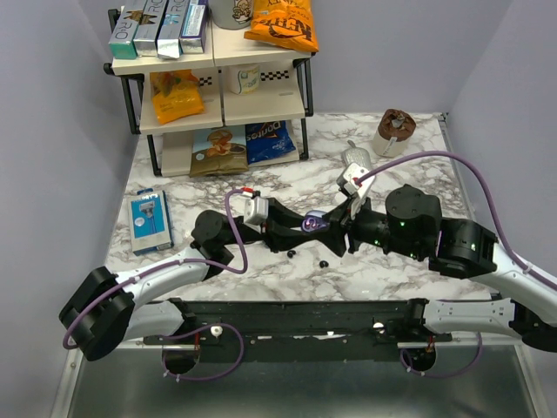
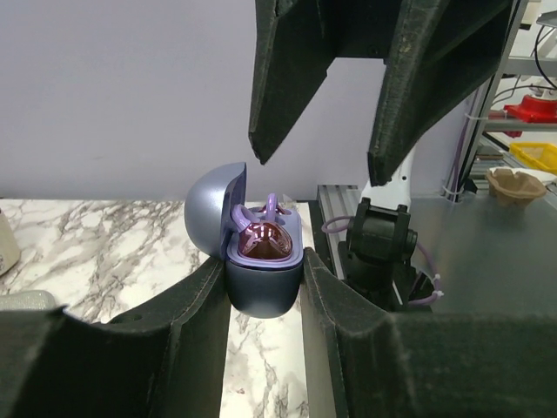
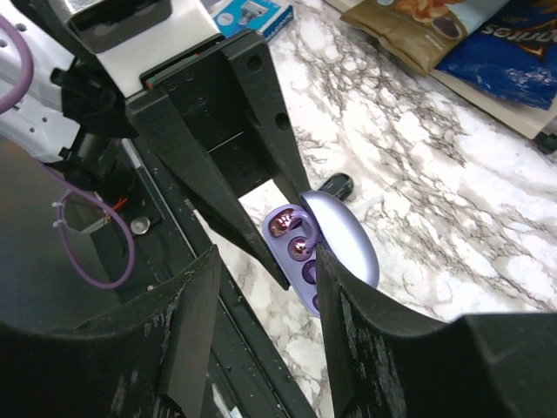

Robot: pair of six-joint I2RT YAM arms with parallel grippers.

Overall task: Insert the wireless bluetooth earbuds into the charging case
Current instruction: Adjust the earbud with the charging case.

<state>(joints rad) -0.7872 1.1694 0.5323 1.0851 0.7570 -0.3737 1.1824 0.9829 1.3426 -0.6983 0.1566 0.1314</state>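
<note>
Just above the middle of the marble desk (image 1: 409, 270), the left jaws are clenched on the lilac charging case (image 1: 313, 223), their fingers (image 2: 178, 322) pressed against its two sides; the case (image 2: 261, 294) sits upright in that grip with its domed lid swung back, and a glossy mauve dome with pale purple loops shows in its top; the right jaws hang close over the case, released, their fingers (image 2: 287, 78) standing apart with nothing between them; from the right wrist the opened case (image 3: 341, 242) shows beyond that arm's own fingers (image 3: 191, 331), its wells facing the camera; the wireless bluetooth earbuds (image 1: 291, 253) lie loose on the desk, two small black buds, the second (image 1: 323, 263) a little to the right, both just nearer the arm bases than the case and touching neither jaws nor case; a blue packet (image 1: 148, 222) lies flat well to the left, and a rack (image 1: 218, 61) of snack bags stands at the far edge.
</note>
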